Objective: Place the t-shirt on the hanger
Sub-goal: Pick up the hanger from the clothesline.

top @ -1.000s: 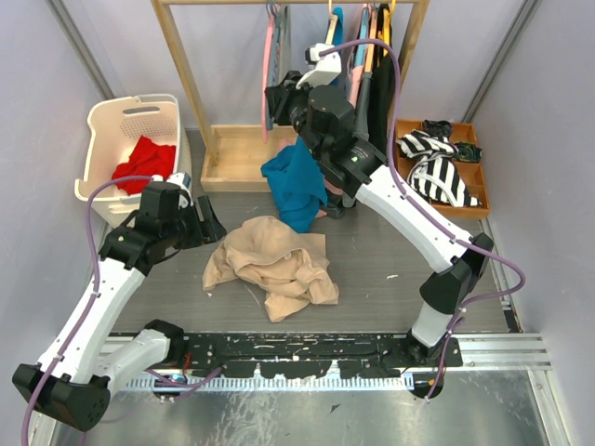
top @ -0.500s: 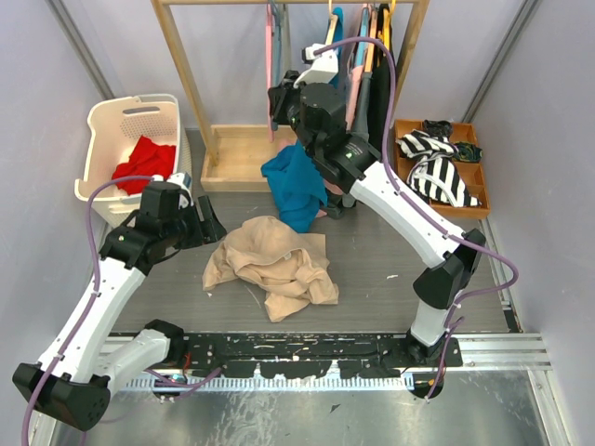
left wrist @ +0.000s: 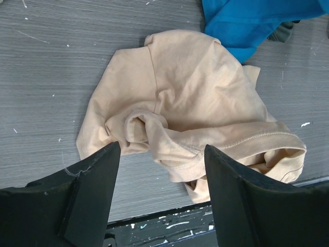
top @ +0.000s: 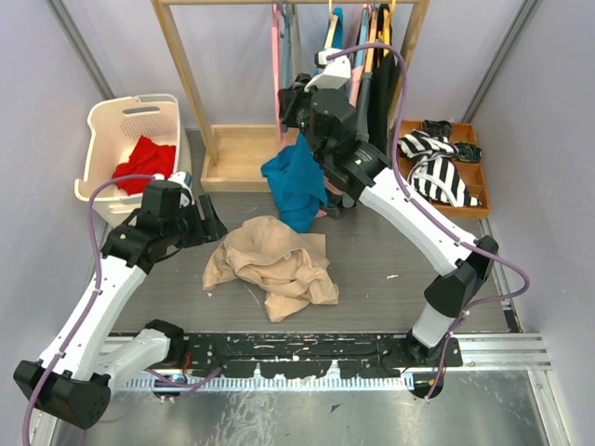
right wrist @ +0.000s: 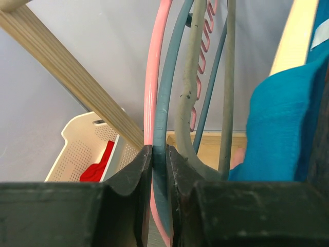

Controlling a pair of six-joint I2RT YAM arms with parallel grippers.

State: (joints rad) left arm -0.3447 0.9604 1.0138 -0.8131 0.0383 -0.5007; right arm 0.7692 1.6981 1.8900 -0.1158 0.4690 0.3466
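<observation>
The beige t-shirt (top: 274,260) lies crumpled on the grey table, also in the left wrist view (left wrist: 190,98). My left gripper (top: 209,221) hovers just left of it, open, with nothing between its fingers (left wrist: 162,149). My right gripper (top: 288,104) is up at the rack among the hanging hangers. In the right wrist view it (right wrist: 160,149) is shut on a blue-grey hanger (right wrist: 167,103). A pink hanger (right wrist: 152,77) lies against the left finger's inner side. The pale grey hanger (right wrist: 190,92) hangs just right of the right finger, outside the jaws.
A teal-blue garment (top: 296,186) drapes from the wooden rack (top: 181,74) onto the table behind the t-shirt. More clothes hang at the rack's right. A white basket (top: 112,125) with red cloth stands at the left. A wooden tray (top: 465,209) of striped cloth stands at the right.
My right gripper has shifted to the right along the rack, and the pink and blue-grey hangers have swung right with it. The left arm and the t-shirt have not moved.
</observation>
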